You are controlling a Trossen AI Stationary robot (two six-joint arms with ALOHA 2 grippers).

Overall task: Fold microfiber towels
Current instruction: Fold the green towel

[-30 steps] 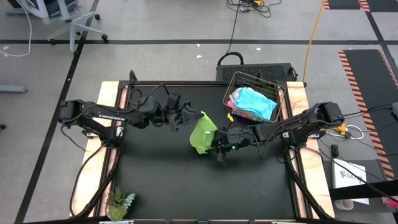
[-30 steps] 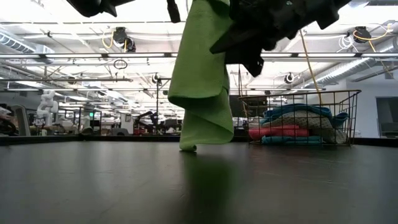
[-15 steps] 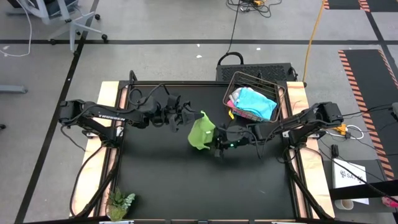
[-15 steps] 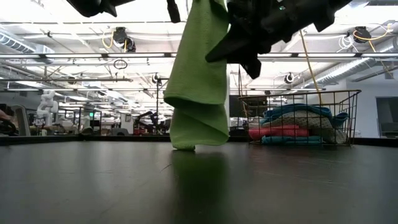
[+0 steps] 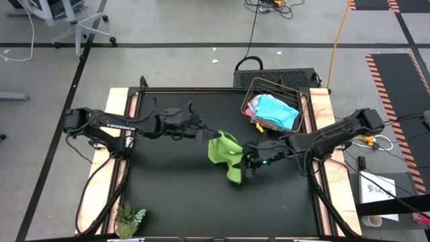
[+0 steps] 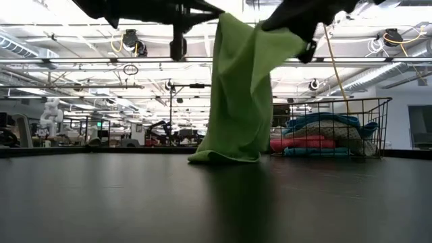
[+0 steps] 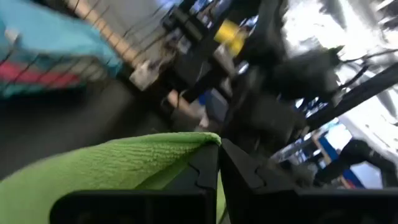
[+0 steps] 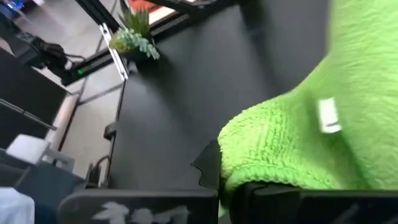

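Observation:
A lime green microfiber towel point(image 5: 225, 153) hangs over the middle of the black table point(image 5: 175, 195), held up between my two grippers. My left gripper point(image 5: 207, 136) is shut on its upper corner on the left side. My right gripper point(image 5: 244, 161) is shut on its upper edge on the right side. In the low view the towel point(image 6: 239, 94) slopes down from both holds, and its lower end point(image 6: 223, 156) lies on the table. More towels, light blue point(image 5: 277, 111) and pink, lie piled in a wire basket point(image 5: 250, 93) at the far right. My left gripper pinches a corner of the towel point(image 7: 208, 138) between its two fingers, which reach in about level from the table's left. The cloth falls away below the fingers. I cannot tell whether it is one layer or several. My right gripper pinches a bunched fold of the towel's upper edge point(image 8: 249, 158) between its fingers, coming from the table's right and slanting down. The towel hangs from the hold with a white tag point(image 8: 328, 116) showing, and the cloth's lower end is on the table.
The wire basket point(image 6: 324, 128) stands at the far right of the table. A small green plant point(image 5: 129, 218) stands at the near left corner. Bare black table lies near and left of the towel.
My right gripper has shut on the hanging towel's side and drawn it up and toward the right. My left gripper has tipped down toward level. The towel, which hung as a narrow fold from my left gripper, is now spread between both, with more of its lower end on the table.

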